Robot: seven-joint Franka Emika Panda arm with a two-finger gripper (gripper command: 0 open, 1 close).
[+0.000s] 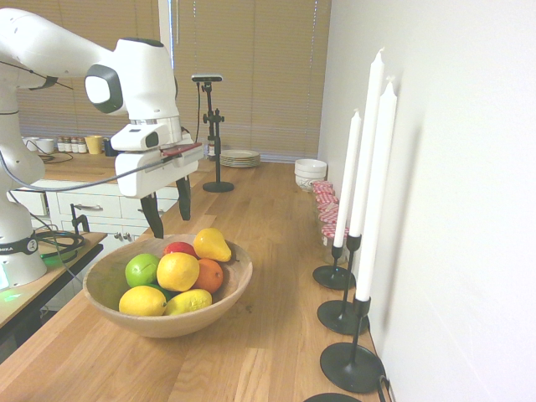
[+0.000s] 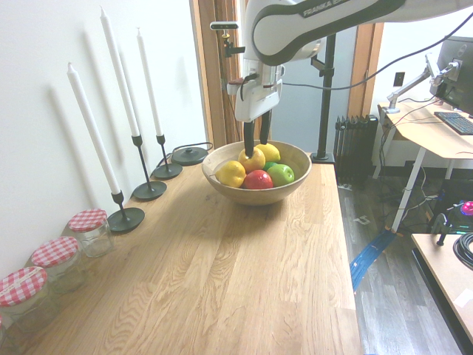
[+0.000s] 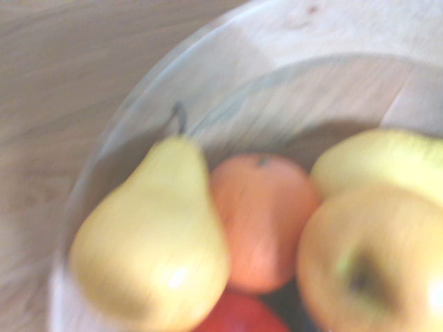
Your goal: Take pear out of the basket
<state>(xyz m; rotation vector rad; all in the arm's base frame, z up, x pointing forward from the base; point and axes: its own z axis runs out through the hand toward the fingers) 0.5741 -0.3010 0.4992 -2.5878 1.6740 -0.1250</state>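
The basket (image 1: 109, 314) (image 2: 260, 195) (image 3: 118, 117) is a wide, light wooden bowl on the wooden counter. An apple (image 1: 177, 270) (image 2: 253, 158) (image 3: 367, 266), plump and yellow with an orange blush, lies in its middle on top of the other fruit. My gripper (image 1: 168, 209) (image 2: 256, 137) hangs open just above the bowl's fruit pile, a little above the yellow apple. Nothing is between its dark fingers (image 1: 153, 219).
Around the yellow apple lie a tapered yellow pear (image 1: 211, 244) (image 3: 149, 238), an orange (image 1: 210, 275), a red apple (image 2: 257, 180), a green apple (image 1: 141, 270) and lemons (image 1: 142, 301). Tall candles (image 1: 366, 167) line the wall, with red-lidded jars (image 2: 90, 231) and stacked bowls (image 1: 310, 172).
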